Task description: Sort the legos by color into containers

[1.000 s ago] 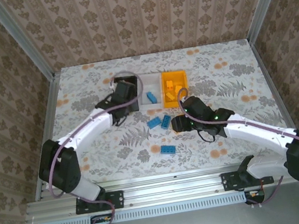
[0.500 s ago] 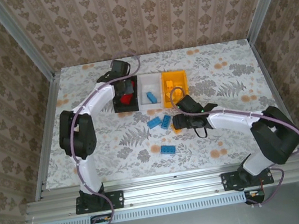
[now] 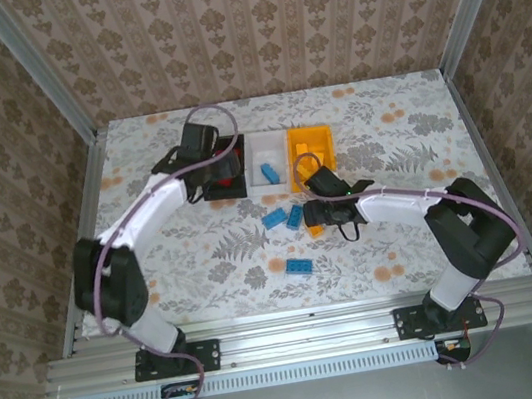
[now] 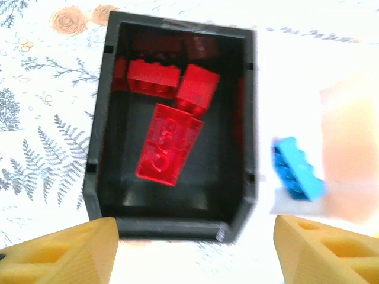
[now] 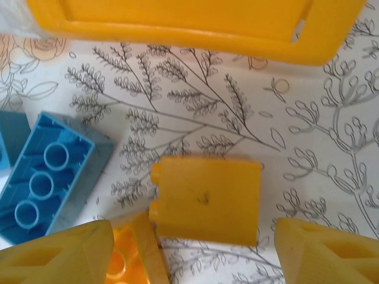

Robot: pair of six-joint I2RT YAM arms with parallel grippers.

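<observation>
Centring the right tool (image 5: 193, 232) — spread wide, empty — on the yellow brick (image 5: 204, 198) should keep the nine-o'clock blue brick (image 5: 50, 177) clear.

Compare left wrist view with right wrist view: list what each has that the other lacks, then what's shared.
Left wrist: a black bin holding red bricks, a blue brick to its right. Right wrist: a loose yellow brick, an upturned blue brick. Both: the floral tabletop, the orange-yellow bin (washed out from the left wrist), left tool and right tool, each open.
</observation>
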